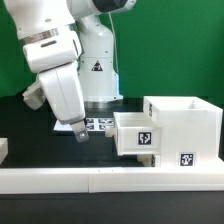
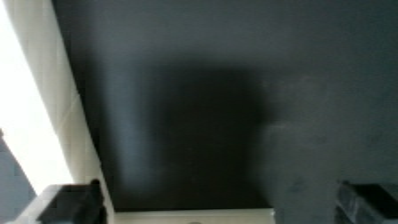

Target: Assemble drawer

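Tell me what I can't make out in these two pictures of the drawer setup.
- Second tray: only part of it shows, beneath the open one in the exterior view.
- Casing's inside: hidden in the exterior view by its own walls and the tray.
- Fingers: cut off by the wrist view's edge; in the exterior view the gripper is plain to see.
- Marker board: partly hidden behind the arm in the exterior view.

The white drawer (image 1: 178, 128) bears black-and-white square tags; the table (image 1: 40, 125) is black, the backdrop (image 1: 170, 40) green.
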Available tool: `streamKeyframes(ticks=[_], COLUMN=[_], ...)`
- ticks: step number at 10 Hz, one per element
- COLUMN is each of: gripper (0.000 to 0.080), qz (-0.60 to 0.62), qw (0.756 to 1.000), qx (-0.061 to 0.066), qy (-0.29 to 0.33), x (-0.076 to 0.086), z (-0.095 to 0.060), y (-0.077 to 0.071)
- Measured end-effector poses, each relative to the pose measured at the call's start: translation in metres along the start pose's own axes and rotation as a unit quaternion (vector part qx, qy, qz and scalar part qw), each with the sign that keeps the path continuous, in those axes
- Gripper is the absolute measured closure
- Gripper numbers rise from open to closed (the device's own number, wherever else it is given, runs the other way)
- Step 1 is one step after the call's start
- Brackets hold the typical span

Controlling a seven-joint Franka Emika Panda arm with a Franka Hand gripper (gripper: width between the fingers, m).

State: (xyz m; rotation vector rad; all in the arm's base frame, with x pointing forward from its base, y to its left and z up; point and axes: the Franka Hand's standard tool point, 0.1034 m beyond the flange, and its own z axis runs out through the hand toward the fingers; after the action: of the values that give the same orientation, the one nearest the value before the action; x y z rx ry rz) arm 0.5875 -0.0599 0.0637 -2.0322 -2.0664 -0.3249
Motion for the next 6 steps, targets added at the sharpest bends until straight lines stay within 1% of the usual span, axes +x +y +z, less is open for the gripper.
streamKeyframes(ticks=[2, 6], gripper=[0.0151, 0.0151], qz=[-0.002, 0.015], qw=[1.000, 1.000], qx=[-0.001, 0.003], qy=[0.003, 0.007], x=[0.018, 0.044], z=[0.003, 0.010], y=[0.004, 0.006])
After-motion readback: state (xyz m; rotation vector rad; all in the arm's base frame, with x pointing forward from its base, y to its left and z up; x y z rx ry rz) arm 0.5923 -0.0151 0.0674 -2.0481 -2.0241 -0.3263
